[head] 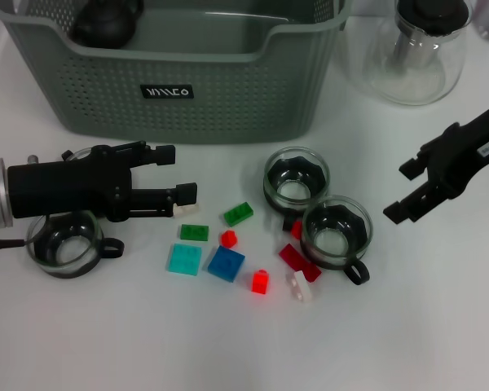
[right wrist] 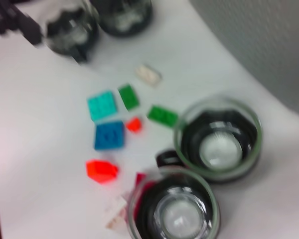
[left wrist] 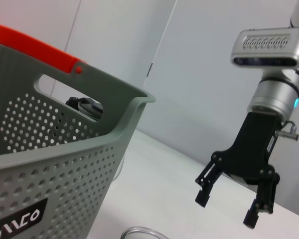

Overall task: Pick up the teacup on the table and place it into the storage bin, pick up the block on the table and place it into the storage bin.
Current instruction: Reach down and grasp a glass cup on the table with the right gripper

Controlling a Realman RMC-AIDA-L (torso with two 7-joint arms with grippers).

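White tabletop (head: 440, 342); pale grey wall panels (left wrist: 199, 64) behind.

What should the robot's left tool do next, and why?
Probably lower the left tool onto the small white block by its lower finger and close. The tool is open, holds nothing, and the storage bin waits just behind.
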